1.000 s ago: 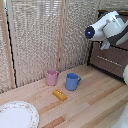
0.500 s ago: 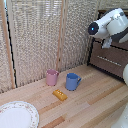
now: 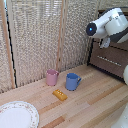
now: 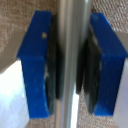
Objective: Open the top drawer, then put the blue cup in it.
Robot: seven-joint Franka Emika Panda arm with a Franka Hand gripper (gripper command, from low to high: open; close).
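Gripper [image 4: 70, 62] blue pads clamped around silver bar handle [image 4: 73, 30] of top drawer [image 3: 111, 46], gripped for pulling open. Blue cup [image 3: 73, 81] well apart on table, beside pink cup [image 3: 52, 77].

No text, label, brand, number or sign can be read in either view; every visible surface is plain or too blurred to show any writing.
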